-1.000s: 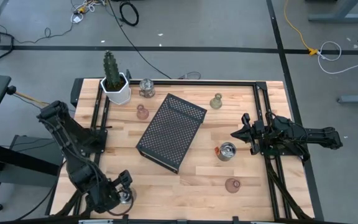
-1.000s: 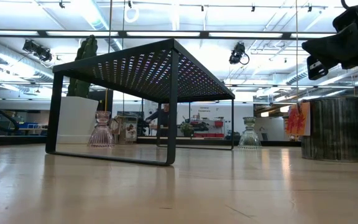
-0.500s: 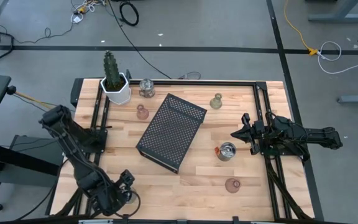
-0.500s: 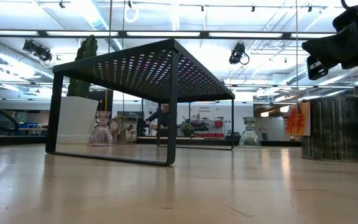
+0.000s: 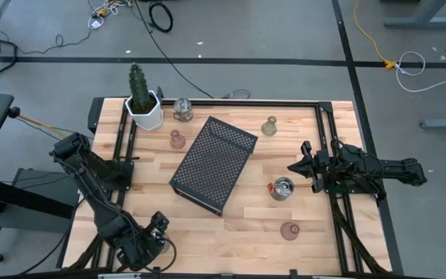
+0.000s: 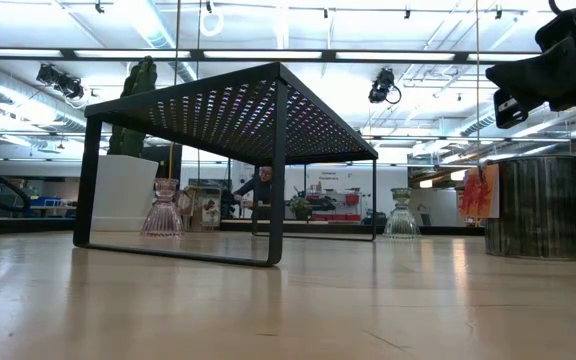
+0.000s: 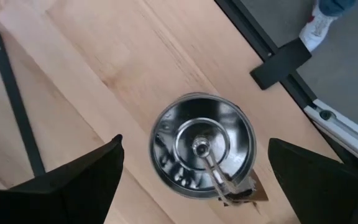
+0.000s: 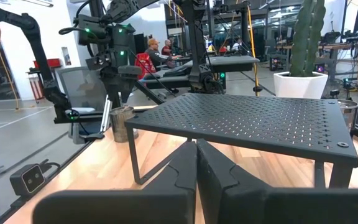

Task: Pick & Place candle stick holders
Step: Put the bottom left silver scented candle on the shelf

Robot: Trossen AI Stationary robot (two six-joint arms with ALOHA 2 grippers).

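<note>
Wooden bench [image 5: 246, 221] under me. Left gripper [image 5: 155, 240] is hovering w/ jaws wide apart over a silver candle stick holder [image 7: 202, 147] at the near-left corner, not touching it. Right gripper [image 5: 295, 166] is waiting w/ jaws together by another silver holder [image 5: 283, 188], beside the black tray [image 5: 212, 163].

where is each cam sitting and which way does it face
High: overhead, straight down on the table; both arms show.
Low: at tabletop height, level across under the black tray; one gripper at upper right.
Left wrist: above a silver holder, open fingers flanking it.
Right wrist: level toward the tray, shut right gripper in front.
Shared: the tray, in the high, low and right wrist views.
</note>
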